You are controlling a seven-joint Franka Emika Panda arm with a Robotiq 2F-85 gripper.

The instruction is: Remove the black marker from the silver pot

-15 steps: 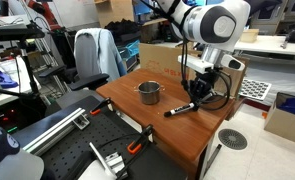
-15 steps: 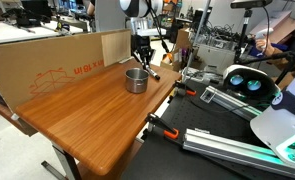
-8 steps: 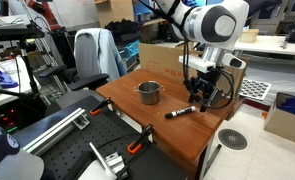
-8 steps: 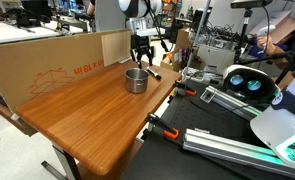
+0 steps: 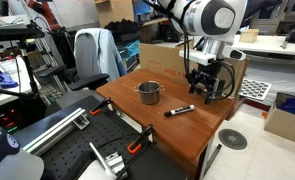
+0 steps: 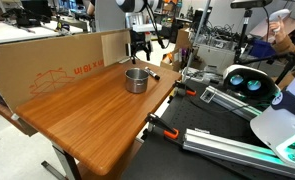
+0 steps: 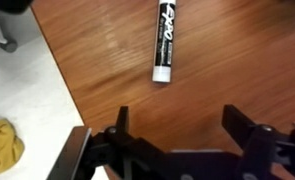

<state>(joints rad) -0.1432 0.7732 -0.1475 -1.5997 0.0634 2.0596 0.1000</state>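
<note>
The arm (image 5: 190,13) is the usual glossy white, fat rounded segments, with a big grey round cap (image 5: 213,17) on the side of one joint. Below that it all goes black: the gripper (image 7: 177,118) is a chunky matte black block, and in both exterior views it just reads as a dark lump under the white shell. A thin dark cable (image 5: 230,70) loops beside the wrist. Up close, the fingers (image 7: 121,128) are flat black angular bars with boxy linkages behind them, no markings I can make out.
</note>
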